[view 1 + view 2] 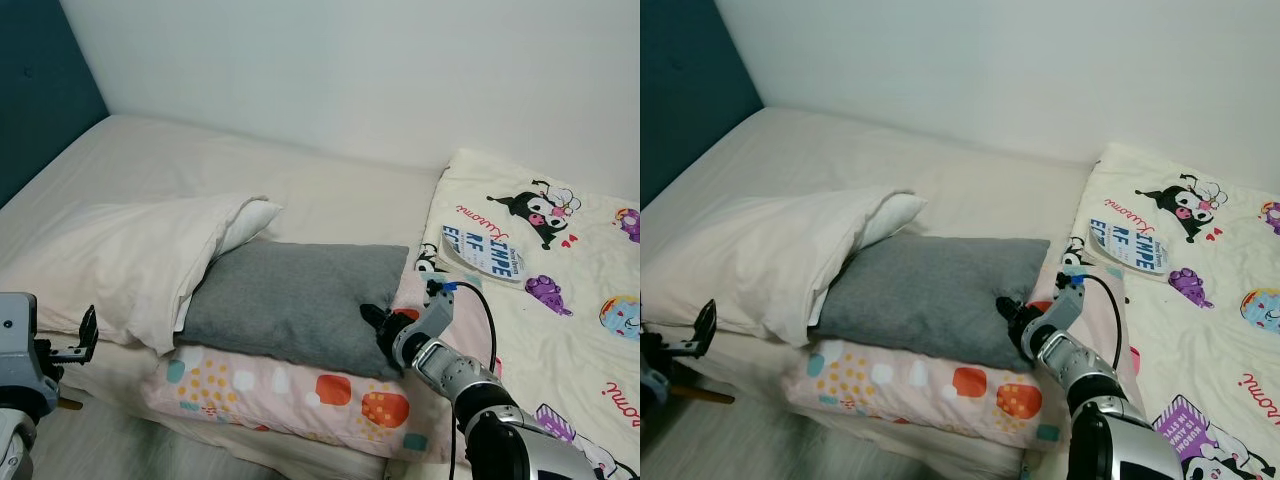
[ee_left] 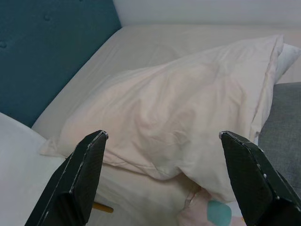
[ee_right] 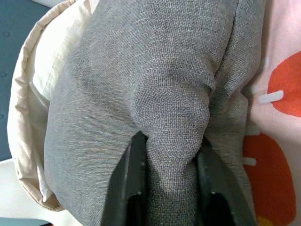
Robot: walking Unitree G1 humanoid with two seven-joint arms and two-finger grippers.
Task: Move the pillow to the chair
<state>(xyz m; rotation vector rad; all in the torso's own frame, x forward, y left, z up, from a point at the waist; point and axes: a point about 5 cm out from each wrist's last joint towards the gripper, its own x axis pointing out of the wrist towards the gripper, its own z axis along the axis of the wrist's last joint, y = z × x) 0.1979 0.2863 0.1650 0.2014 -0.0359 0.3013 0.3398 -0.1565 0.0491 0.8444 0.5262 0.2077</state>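
I take the grey pillow [image 1: 295,300] as my landmark. It lies flat on the bed [image 1: 330,190], stacked on top of a pink pillow [image 1: 300,395] with coloured dots and patches, whose edge sticks out below it on the near side. A cream pillow [image 1: 120,255] leans over the grey pillow's end nearest the teal headboard [image 1: 40,95], overlapping it.

My right pincer [image 1: 381,325] is at the grey pillow's opposite end, at the middle of that edge. In the right wrist view its two black fingers [image 3: 129,186] are squeezed on a raised fold of the grey cloth, so it is gripping the grey pillow; the pillow itself rests on the stack, not lifted.

My left pincer [image 2: 164,141] hangs well apart from the grey pillow, off the near edge of the bed by the cream pillow. Its fingers are spread wide with nothing between them, pointing at the cream pillow.

Beyond the grey pillow's gripped end, a cartoon-print blanket [image 1: 560,270] covers the bed, with a round printed fan [image 1: 483,250] lying on it.
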